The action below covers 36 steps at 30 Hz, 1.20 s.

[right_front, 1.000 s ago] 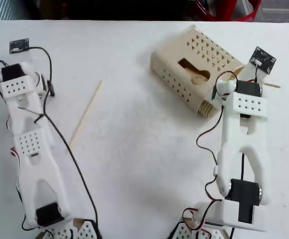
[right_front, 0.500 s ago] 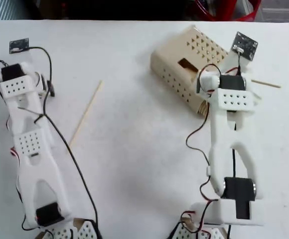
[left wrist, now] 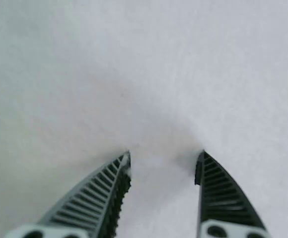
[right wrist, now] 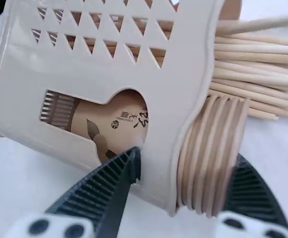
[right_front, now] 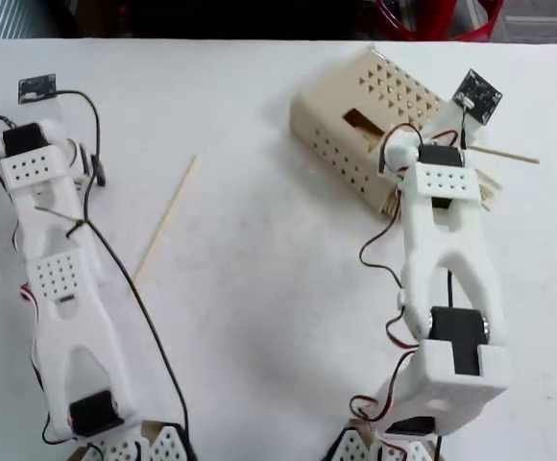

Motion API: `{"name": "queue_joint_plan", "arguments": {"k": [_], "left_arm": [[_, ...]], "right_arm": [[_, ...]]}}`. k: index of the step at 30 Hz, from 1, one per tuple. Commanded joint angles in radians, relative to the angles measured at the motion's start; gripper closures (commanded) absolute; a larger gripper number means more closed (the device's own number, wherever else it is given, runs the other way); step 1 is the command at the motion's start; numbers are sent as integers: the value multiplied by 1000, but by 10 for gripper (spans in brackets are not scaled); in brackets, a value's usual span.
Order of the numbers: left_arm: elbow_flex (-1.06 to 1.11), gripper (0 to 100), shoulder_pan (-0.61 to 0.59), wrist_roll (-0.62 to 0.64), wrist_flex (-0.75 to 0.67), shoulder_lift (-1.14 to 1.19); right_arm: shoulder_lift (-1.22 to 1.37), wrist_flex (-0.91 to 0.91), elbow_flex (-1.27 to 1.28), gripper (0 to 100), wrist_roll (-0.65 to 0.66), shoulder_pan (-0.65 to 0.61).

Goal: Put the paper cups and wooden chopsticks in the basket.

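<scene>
— Holding the right fingers (right wrist: pixel 109 186) wide apart, straddling the tipped basket (right wrist: pixel 109 64) wall and the paper cups (right wrist: pixel 208 148) stacked half out of it; clamping nothing.
— Probably taking the cups by the nested rims: thin paper, light, crushing easily. Leaving the wooden chopsticks (right wrist: pixel 248 74), stiff and likely rolling, just beyond the fingertips.
— Holding the left fingers (left wrist: pixel 104 193) open over bare table (left wrist: pixel 183 74), gripping nothing, with the loose chopstick (right_front: pixel 166 219) off to one side.

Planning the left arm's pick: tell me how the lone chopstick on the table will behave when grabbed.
The chopstick looks thin, straight and wooden, so probably stiff and very light. It lies flat on the table, so it may roll or skid if nudged sideways. Long and slender, it would likely pivot if gripped near one end.
</scene>
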Motion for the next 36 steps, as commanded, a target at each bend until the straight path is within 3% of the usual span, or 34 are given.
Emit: {"name": "queue_joint_plan", "arguments": {"k": [1,8,12,15,30,36], "left_arm": [[-14,786,-4,3,-28,7],[-14,786,-4,3,-28,7],[-14,786,-4,3,-20,7],[-14,786,-4,3,-17,7],[-14,786,-4,3,-17,7],[-14,786,-4,3,-18,7]], "right_arm": [[59,-48,-28,741,-2,-35],[93,41,-25,748,-3,-65],[93,67,-23,892,25,-77],[82,73,-26,989,153,-73],[-4,74,-28,981,144,-30],[-119,79,14,981,209,-65]]}}
